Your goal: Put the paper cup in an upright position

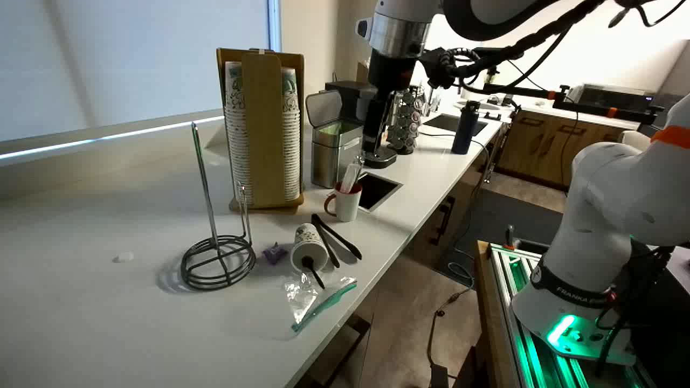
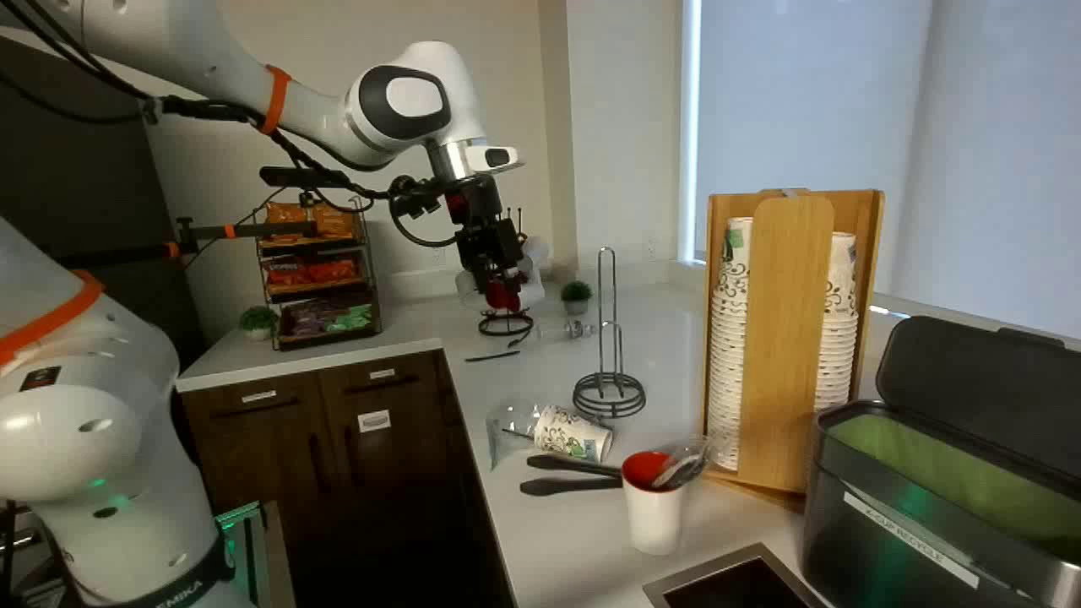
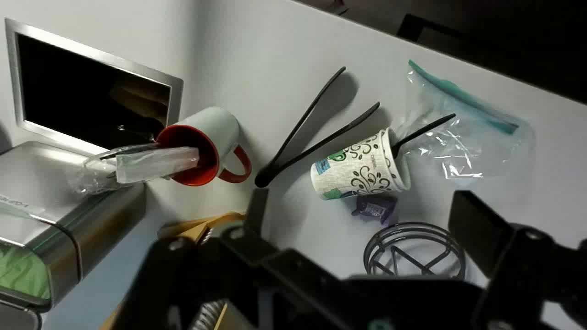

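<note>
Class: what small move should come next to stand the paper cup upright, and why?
Probably ease the open end effector down toward the body of the paper cup: it lies on its side, ungripped, and a black utensil juts from its mouth, likely making that end awkward.

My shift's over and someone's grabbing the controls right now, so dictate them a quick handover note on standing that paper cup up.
Gripper: open, holding nothing, raised above the counter.
Paper cup: on its side on the counter, a black utensil poking out of its mouth, a clear zip bag by that end; black tongs and a purple packet nearby.
Done: cup neither held nor upright yet.
Left: grip the cup, turn it upright, let go. The utensil may shift as it tips, so probably go gently.
</note>
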Robot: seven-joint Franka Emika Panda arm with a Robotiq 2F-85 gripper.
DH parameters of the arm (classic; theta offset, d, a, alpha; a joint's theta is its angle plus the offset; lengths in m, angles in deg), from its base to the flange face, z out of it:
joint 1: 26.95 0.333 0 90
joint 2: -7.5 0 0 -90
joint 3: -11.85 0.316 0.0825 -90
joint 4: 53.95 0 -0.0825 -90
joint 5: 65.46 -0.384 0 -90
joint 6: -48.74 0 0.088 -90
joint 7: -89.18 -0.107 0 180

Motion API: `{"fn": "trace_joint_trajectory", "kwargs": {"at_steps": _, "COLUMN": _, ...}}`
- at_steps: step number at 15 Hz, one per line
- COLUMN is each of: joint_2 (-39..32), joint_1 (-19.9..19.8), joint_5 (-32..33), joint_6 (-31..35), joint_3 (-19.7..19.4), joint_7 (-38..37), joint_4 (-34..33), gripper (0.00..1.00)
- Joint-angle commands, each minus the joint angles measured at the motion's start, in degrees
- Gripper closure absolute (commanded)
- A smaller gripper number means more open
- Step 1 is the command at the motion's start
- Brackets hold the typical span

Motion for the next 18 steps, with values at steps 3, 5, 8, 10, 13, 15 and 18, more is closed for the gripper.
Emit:
{"fn": "trace_joint_trajectory", "kwargs": {"at_steps": 3, "joint_2": -0.33, "joint_1": 0.02, "joint_5": 1.50, "joint_6": -0.43, "joint_3": -0.20, "joint_7": -2.32, "joint_4": -0.22, "gripper": 0.00}}
{"fn": "trace_joint_trajectory", "kwargs": {"at_steps": 5, "joint_2": -4.19, "joint_1": -2.01, "joint_5": 5.30, "joint_6": 0.20, "joint_3": 2.73, "joint_7": -10.67, "joint_4": -1.23, "gripper": 0.00}}
{"fn": "trace_joint_trajectory", "kwargs": {"at_steps": 8, "joint_2": -12.99, "joint_1": -1.19, "joint_5": 9.54, "joint_6": 0.95, "joint_3": 5.98, "joint_7": -18.26, "joint_4": -3.12, "gripper": 0.00}}
{"fn": "trace_joint_trajectory", "kwargs": {"at_steps": 10, "joint_2": -19.92, "joint_1": -0.47, "joint_5": 13.57, "joint_6": -1.82, "joint_3": 8.14, "joint_7": -23.09, "joint_4": -5.92, "gripper": 0.00}}
{"fn": "trace_joint_trajectory", "kwargs": {"at_steps": 13, "joint_2": -30.06, "joint_1": 1.91, "joint_5": 20.88, "joint_6": -5.19, "joint_3": 8.10, "joint_7": -29.64, "joint_4": -11.11, "gripper": 0.00}}
{"fn": "trace_joint_trajectory", "kwargs": {"at_steps": 15, "joint_2": -36.53, "joint_1": 4.27, "joint_5": 23.33, "joint_6": -6.94, "joint_3": 5.74, "joint_7": -30.34, "joint_4": -15.03, "gripper": 0.00}}
{"fn": "trace_joint_trajectory", "kwargs": {"at_steps": 18, "joint_2": -35.44, "joint_1": 6.39, "joint_5": 20.77, "joint_6": -5.78, "joint_3": 2.29, "joint_7": -27.37, "joint_4": -13.55, "gripper": 0.00}}
